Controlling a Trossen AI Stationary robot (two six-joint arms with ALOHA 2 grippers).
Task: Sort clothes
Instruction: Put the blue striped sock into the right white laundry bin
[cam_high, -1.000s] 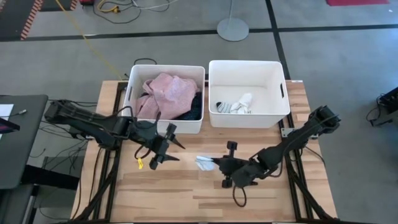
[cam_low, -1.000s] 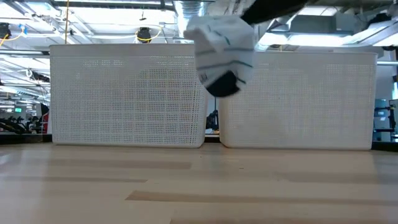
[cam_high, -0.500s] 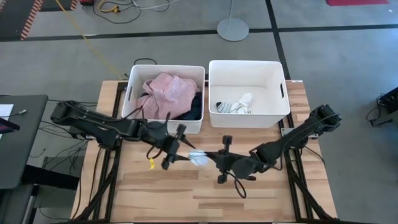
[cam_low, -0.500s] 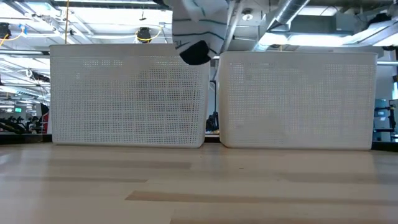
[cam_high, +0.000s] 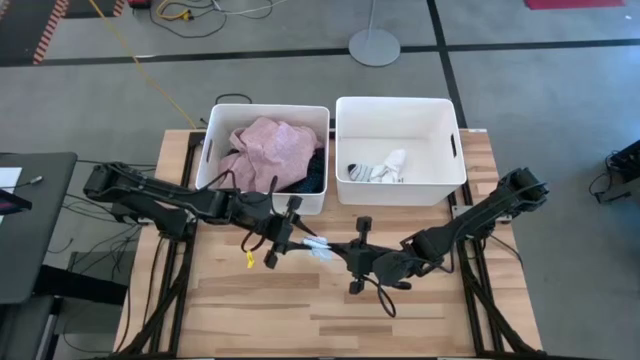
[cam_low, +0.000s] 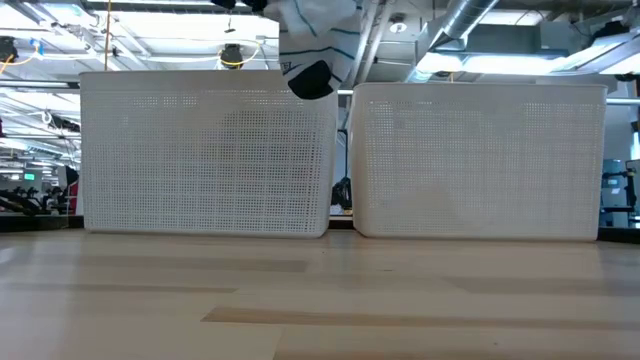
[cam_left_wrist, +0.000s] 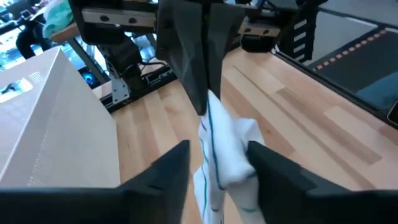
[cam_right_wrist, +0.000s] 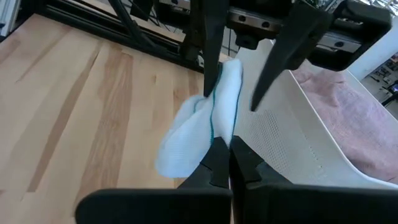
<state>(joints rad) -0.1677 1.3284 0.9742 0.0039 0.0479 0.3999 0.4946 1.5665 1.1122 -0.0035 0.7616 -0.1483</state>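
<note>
The right tool pinches a sock in the air, so the spread left tool, at its 9 o'clock, can take it.

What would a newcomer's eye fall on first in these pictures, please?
Probably the white sock held in mid-air above the table's middle, pinched by the right claw while the left claw straddles it, fingers either side. Next, the pink shirt heaped in the left bin, and the socks lying in the right bin.
</note>
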